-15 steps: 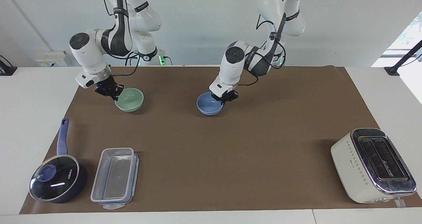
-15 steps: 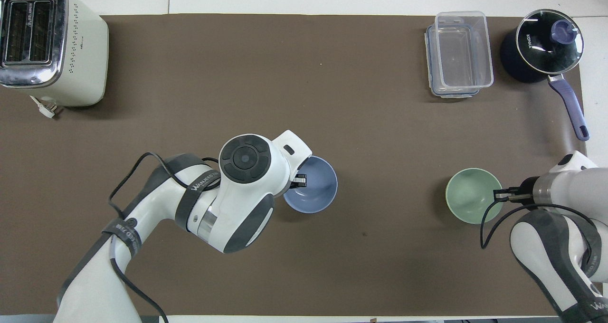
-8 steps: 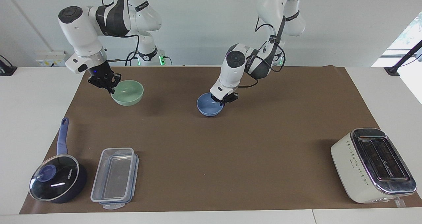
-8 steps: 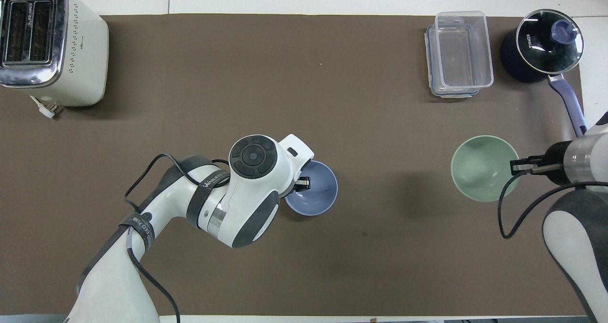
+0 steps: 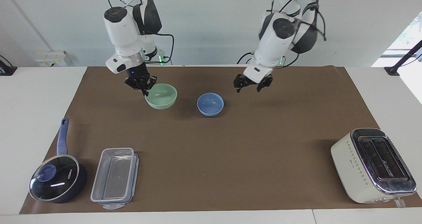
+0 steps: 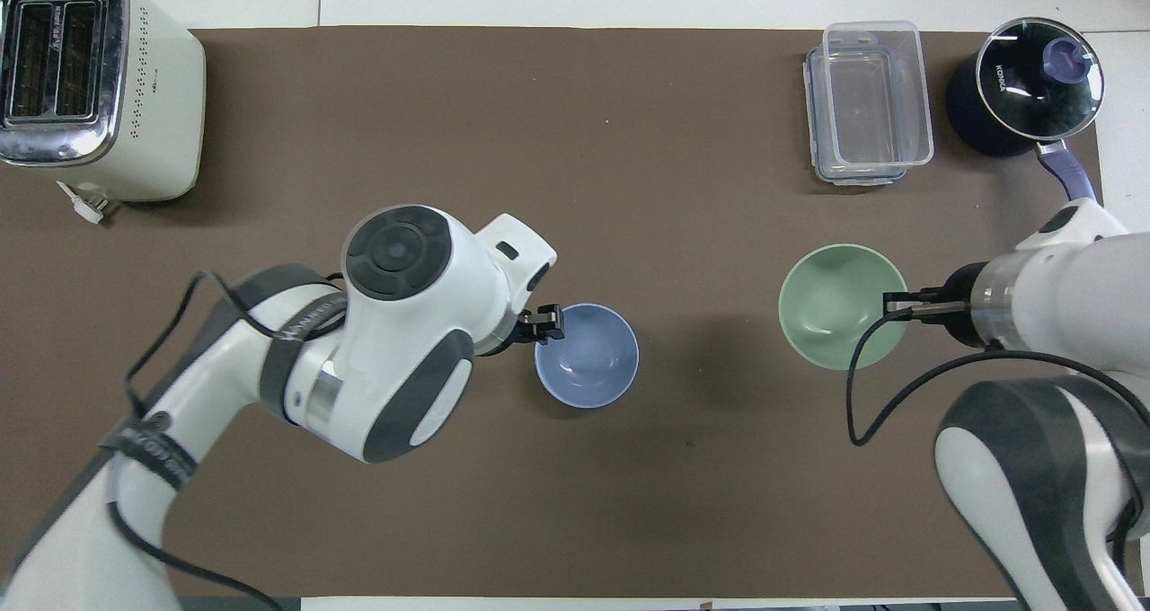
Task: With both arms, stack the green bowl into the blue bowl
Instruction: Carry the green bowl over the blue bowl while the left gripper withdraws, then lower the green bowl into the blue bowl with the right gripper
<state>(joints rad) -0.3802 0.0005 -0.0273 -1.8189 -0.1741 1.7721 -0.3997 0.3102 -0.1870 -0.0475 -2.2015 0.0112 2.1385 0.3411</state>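
White desk (image 5: 33,118) against a plain white wall, covered by a brown paper-like mat (image 5: 250,151). Out at the edge farthest from the robots: cream boxy toaster with chrome top (image 5: 372,164) toward the left arm's end; clear rectangular plastic container (image 5: 115,177) and dark blue saucepan with glass lid (image 5: 57,181) toward the right arm's end. All well apart from the bowls, nothing blocking the stretch between them.

Small smooth pale green round bowl (image 5: 161,96) up in the air, pinched at its rim by the right end effector (image 5: 144,85), clenched on it, shadow on the mat below. Carried a good way toward the middle since a second ago, when already a little off the mat. Now still about a bowl's width from the small smooth light blue round bowl (image 5: 210,104), which sits on the mat mid-desk.

Left end effector (image 5: 252,83) released, fingers spread, lifted clear of the blue bowl's rim; a second ago gripping that rim. Blue bowl unmoved.
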